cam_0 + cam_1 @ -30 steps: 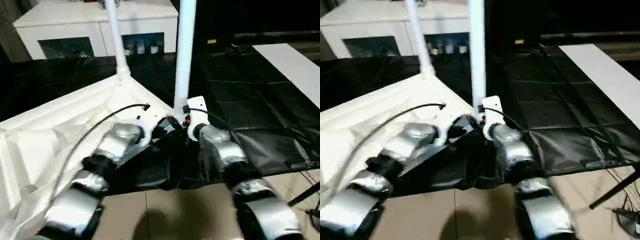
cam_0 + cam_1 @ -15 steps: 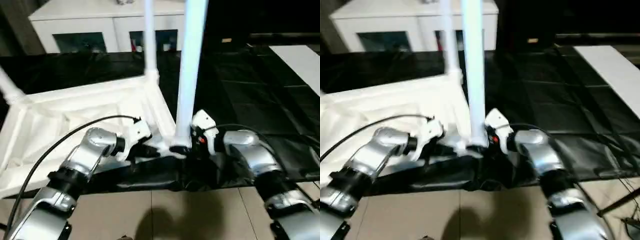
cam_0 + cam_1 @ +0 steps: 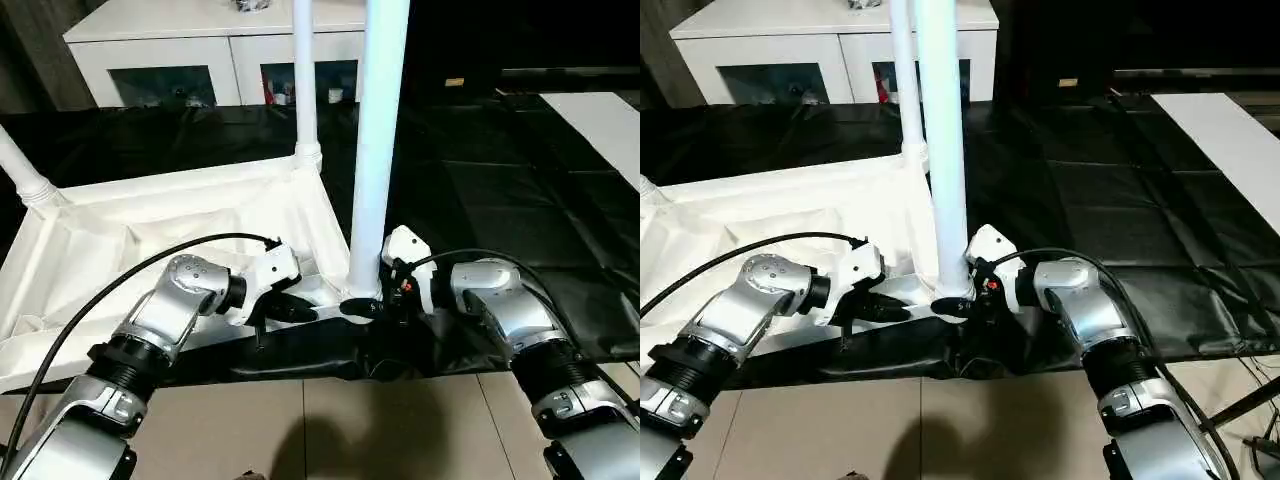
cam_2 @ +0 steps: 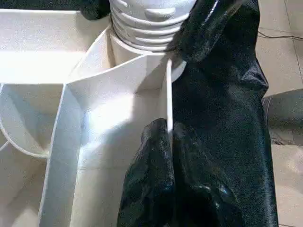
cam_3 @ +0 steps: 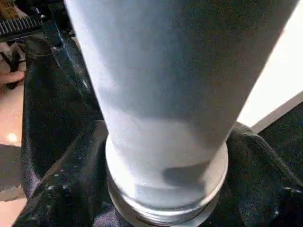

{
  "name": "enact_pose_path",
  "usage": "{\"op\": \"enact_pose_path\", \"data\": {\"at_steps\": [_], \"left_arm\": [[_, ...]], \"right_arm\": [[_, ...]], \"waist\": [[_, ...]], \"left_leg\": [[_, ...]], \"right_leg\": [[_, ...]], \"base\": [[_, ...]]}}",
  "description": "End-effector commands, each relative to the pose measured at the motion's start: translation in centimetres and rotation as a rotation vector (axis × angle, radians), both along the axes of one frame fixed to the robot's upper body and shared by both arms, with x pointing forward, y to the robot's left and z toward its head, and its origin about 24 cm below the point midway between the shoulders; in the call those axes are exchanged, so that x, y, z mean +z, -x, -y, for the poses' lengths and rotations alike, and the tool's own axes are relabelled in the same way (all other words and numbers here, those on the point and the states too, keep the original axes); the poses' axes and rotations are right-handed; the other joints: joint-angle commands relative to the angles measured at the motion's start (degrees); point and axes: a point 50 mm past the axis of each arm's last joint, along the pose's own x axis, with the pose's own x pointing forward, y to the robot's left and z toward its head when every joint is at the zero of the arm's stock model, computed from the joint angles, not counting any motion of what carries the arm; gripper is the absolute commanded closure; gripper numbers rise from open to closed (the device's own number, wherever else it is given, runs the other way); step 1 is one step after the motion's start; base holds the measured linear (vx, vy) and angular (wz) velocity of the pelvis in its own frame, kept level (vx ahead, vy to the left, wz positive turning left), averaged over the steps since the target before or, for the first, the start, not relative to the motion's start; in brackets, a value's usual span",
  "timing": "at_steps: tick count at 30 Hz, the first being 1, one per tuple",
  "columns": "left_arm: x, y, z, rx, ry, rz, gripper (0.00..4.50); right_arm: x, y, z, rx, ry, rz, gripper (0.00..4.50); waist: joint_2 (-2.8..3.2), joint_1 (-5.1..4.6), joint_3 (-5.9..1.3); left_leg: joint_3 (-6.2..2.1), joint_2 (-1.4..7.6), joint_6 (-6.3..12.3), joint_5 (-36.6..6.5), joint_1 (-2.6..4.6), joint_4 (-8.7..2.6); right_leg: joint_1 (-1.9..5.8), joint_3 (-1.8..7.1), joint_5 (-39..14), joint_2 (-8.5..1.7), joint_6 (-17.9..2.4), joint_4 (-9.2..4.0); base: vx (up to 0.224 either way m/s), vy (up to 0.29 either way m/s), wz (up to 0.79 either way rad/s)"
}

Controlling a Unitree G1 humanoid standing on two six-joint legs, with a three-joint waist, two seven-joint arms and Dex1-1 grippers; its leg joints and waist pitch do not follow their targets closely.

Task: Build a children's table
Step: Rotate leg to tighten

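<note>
Head view: the ribbed white plastic tabletop (image 3: 170, 215) lies upside down on black sheeting (image 3: 500, 200); a smooth tapered leg (image 3: 378, 140) stands in its near corner socket.

Left wrist view: the left gripper (image 4: 169, 142), closed, pinches a thin rib (image 4: 168, 94).

Right wrist view: the right gripper's (image 3: 372, 305) black fingers (image 5: 71, 189) clasp the leg's base.

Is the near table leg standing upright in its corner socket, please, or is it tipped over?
Upright. The near leg rises straight from the corner socket of the upturned tabletop, its ribbed base seated there in the left wrist view.

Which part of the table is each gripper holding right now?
The left gripper pinches a thin rib of the upturned white plastic tabletop. The right gripper clasps the base of the near white tube leg.
</note>
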Motion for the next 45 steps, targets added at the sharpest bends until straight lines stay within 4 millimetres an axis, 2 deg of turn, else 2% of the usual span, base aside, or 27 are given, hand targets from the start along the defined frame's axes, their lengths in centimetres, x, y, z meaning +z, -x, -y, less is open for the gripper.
{"op": "enact_pose_path", "data": {"at_steps": [1,2,3,7,9,12,13,14,18,19,20,22,23,25,27,28,30,32,34,36,38,39,40,41,42,43,45], "left_arm": [[0.8,-0.2,0.4,-0.028,-0.003,0.026,4.5],[0.7,-0.2,0.4,-0.023,-0.005,0.025,4.5],[0.7,-0.3,0.5,-0.013,-0.004,0.028,4.5],[0.3,-0.7,0.9,0.058,-0.002,0.047,4.5],[0.0,-1.3,1.4,0.128,-0.001,0.066,4.5],[-0.2,-2.6,2.2,0.3,0.005,0.097,4.5],[-0.3,-2.8,2.3,0.329,0.005,0.102,4.5],[-0.3,-3.3,2.6,0.409,0.018,0.108,4.5],[-0.3,-4.5,3.3,0.586,0.041,0.128,4.5],[-0.3,-4.8,3.6,0.627,0.053,0.149,4.5],[-0.6,-5.2,4.2,0.691,0.058,0.185,4.5],[-0.7,-5.2,4.4,0.691,0.05,0.189,4.5],[-0.7,-5.2,4.4,0.691,0.05,0.189,4.5],[-1.2,-5.0,4.8,0.666,0.041,0.165,4.5],[-1.3,-4.9,4.8,0.655,0.042,0.156,4.5],[-1.3,-4.8,4.8,0.644,0.042,0.147,4.5],[-1.3,-4.8,4.7,0.64,0.041,0.143,4.5],[-1.2,-4.7,4.5,0.583,0.048,0.122,4.5],[-1.2,-4.6,4.4,0.557,0.051,0.114,4.5],[-1.2,-4.6,4.4,0.557,0.051,0.114,4.5],[-1.2,-4.2,4.2,0.49,0.054,0.088,4.5],[-1.3,-3.6,3.9,0.403,0.052,0.047,4.5],[-1.3,-3.6,3.9,0.403,0.052,0.047,4.5],[-1.2,-2.8,3.4,0.295,0.054,0.002,4.5],[-1.1,-1.8,2.9,0.176,0.052,-0.034,4.5],[-1.1,-1.8,2.9,0.176,0.052,-0.034,4.5],[-1.0,-1.4,2.6,0.139,0.054,-0.049,4.5]], "right_arm": [[0.4,-0.5,-0.1,-0.032,-0.004,0.011,1.41],[0.2,-0.6,-0.2,-0.051,-0.006,0.007,1.65],[0.1,-0.7,-0.3,-0.077,-0.01,0.003,1.66],[-0.7,-1.3,-0.5,-0.231,0.008,-0.008,1.75],[-1.2,-1.8,-0.7,-0.363,-0.013,-0.028,1.77],[-1.9,-2.3,-1.3,-0.552,-0.036,-0.041,1.78],[-2.0,-2.3,-1.4,-0.58,-0.037,-0.043,1.78],[-2.2,-2.5,-1.6,-0.65,-0.047,-0.049,1.78],[-3.0,-2.7,-2.6,-0.835,-0.058,-0.063,1.78],[-3.2,-2.8,-3.1,-0.876,-0.05,-0.048,1.78],[-3.6,-2.8,-4.4,-0.93,-0.035,-0.025,1.78],[-3.7,-2.7,-4.9,-0.925,-0.034,-0.025,1.78],[-3.7,-2.7,-4.9,-0.925,-0.034,-0.025,1.78],[-3.5,-2.7,-5.8,-0.913,-0.067,-0.031,1.78],[-3.1,-2.9,-6.1,-0.898,-0.114,-0.042,1.22],[-2.6,-3.1,-6.2,-0.883,-0.145,-0.032,1.22],[-2.3,-3.2,-6.2,-0.877,-0.162,-0.021,0.99],[-1.4,-3.6,-5.7,-0.839,-0.179,0.03,0.8],[-1.1,-3.8,-5.4,-0.821,-0.181,0.051,0.64],[-1.1,-3.8,-5.4,-0.821,-0.181,0.051,0.49],[-0.5,-3.9,-4.9,-0.762,-0.194,0.068,0.49],[-0.2,-3.5,-4.2,-0.625,-0.171,0.096,0.49],[-0.2,-3.5,-4.2,-0.625,-0.171,0.096,0.49],[0.1,-2.7,-3.3,-0.449,-0.142,0.106,0.49],[0.2,-1.4,-2.1,-0.256,-0.092,0.115,0.49],[0.2,-1.4,-2.1,-0.256,-0.092,0.115,0.49],[0.2,-1.1,-1.5,-0.21,-0.076,0.112,0.49]], "waist": [[0.2,-0.12,-4.46],[0.29,-0.17,-4.41],[0.13,-0.2,-4.41],[0.25,-0.33,-4.21],[0.3,-0.67,-4.09],[0.29,-0.99,-4.14],[0.14,-1.04,-4.14],[0.5,-0.99,-4.32],[0.31,-1.45,-4.34],[0.4,-1.37,-4.39],[0.54,-1.48,-4.38],[0.21,-1.35,-4.46],[0.22,-1.45,-4.27],[0.65,-1.5,-4.31],[0.78,-1.53,-4.32],[0.68,-1.62,-4.34],[0.84,-1.68,-4.4],[0.53,-2.33,-4.51],[0.73,-2.88,-4.68],[0.75,-2.78,-4.75],[0.72,-2.71,-4.83],[0.79,-2.67,-4.88],[0.69,-2.51,-4.77],[0.72,-2.44,-4.79],[0.59,-2.08,-4.82],[0.6,-1.72,-4.76],[0.82,-1.49,-4.72]], "left_leg": [[0.04,1.02,4.5,-6.0,0.19,-3.61],[0.03,1.05,4.28,-6.5,0.25,-3.66],[0.04,1.04,4.2,-6.4,0.23,-3.68],[0.01,0.98,3.17,-7.5,0.32,-3.86],[-0.05,0.91,2.02,-8.6,0.32,-4.08],[-0.09,0.83,0.94,-8.5,0.47,-4.1],[-0.07,0.69,0.79,-8.4,0.45,-4.08],[-0.12,0.7,0.97,-8.1,0.43,-4.03],[0.04,0.32,1.46,-6.7,0.13,-3.82],[-0.07,0.44,1.27,-6.8,0.33,-3.91],[-0.06,0.25,1.54,-6.3,0.13,-3.83],[0.01,0.18,2.15,-7.3,0.38,-3.85],[0.0,0.18,3.05,-7.6,0.02,-3.96],[0.0,0.24,3.67,-8.5,0.14,-3.97],[-0.03,0.33,3.57,-9.0,0.22,-4.04],[-0.05,0.38,3.6,-9.4,0.19,-4.1],[-0.08,0.37,3.9,-9.1,0.07,-4.06],[-0.38,0.24,4.0,-8.0,-0.66,-4.17],[-0.38,0.29,4.79,-6.8,-0.4,-3.9],[-0.23,0.34,5.72,-5.5,-0.28,-3.7],[-0.2,0.3,6.77,-5.1,-0.36,-3.63],[-0.18,0.37,6.92,-4.8,-0.25,-3.58],[-0.13,0.44,7.77,-4.4,-0.43,-3.46],[-0.07,0.51,8.43,-4.7,-0.25,-3.47],[-0.09,0.61,8.86,-4.7,-0.22,-3.36],[-0.01,0.89,9.86,-3.8,-0.45,-3.15],[0.17,0.9,9.41,-4.9,-0.14,-3.2]], "right_leg": [[3.89,2.6,-0.7,-2.75,-16.1,-2.94],[3.86,2.61,-1.7,-2.77,-15.9,-3.03],[3.89,2.64,-1.9,-2.79,-15.8,-3.07],[3.8,2.65,-4.6,-2.82,-15.1,-3.37],[3.79,2.69,-7.3,-2.9,-14.2,-3.7],[3.7,2.78,-8.2,-2.91,-13.5,-3.86],[3.74,2.74,-8.5,-2.83,-13.1,-3.98],[3.83,2.74,-7.8,-2.9,-13.1,-3.84],[3.78,2.71,-6.0,-2.8,-13.2,-3.95],[3.75,2.66,-6.4,-2.9,-13.3,-4.02],[3.72,2.6,-6.0,-2.84,-13.3,-4.07],[3.85,2.52,-7.2,-2.83,-13.0,-4.31],[3.95,2.47,-8.2,-2.87,-12.6,-4.39],[3.82,2.41,-10.9,-3.0,-11.7,-4.76],[3.75,2.36,-11.9,-3.02,-11.4,-4.87],[3.78,2.36,-12.2,-2.95,-11.1,-4.88],[3.82,2.36,-11.2,-2.95,-11.2,-4.74],[4.46,2.14,-9.5,-2.9,-11.0,-4.4],[4.26,2.16,-6.3,-2.92,-12.4,-4.19],[4.14,2.23,-3.8,-2.92,-13.9,-3.95],[4.3,2.18,-2.3,-2.9,-14.8,-3.69],[4.22,2.22,-1.7,-2.91,-15.0,-3.66],[4.44,2.24,-0.2,-2.87,-15.3,-3.49],[4.26,2.16,-0.2,-2.85,-15.6,-3.59],[4.55,2.09,0.3,-2.79,-15.5,-3.44],[4.36,2.23,2.0,-2.67,-15.5,-3.1],[3.94,2.23,-0.1,-2.82,-16.0,-3.3]], "base": [[0.0,0.0,0.0],[0.0,0.0,0.0],[0.0,0.0,0.0],[0.0,0.0,0.0],[0.0,0.0,0.0],[0.0,0.0,0.0],[0.0,0.0,0.0],[0.0,0.0,0.0],[0.0,0.0,0.0],[0.0,0.0,0.0],[0.0,0.0,0.0],[0.0,0.0,0.0],[0.0,0.0,0.0],[0.0,0.0,0.0],[0.0,0.0,0.0],[0.0,0.0,0.0],[0.0,0.0,0.0],[0.0,0.0,0.0],[0.0,0.0,0.0],[0.0,0.0,0.0],[0.0,0.0,0.0],[0.0,0.0,0.0],[0.0,0.0,0.0],[0.0,0.0,0.0],[0.0,0.0,0.0],[0.0,0.0,0.0],[0.0,0.0,0.0]]}}
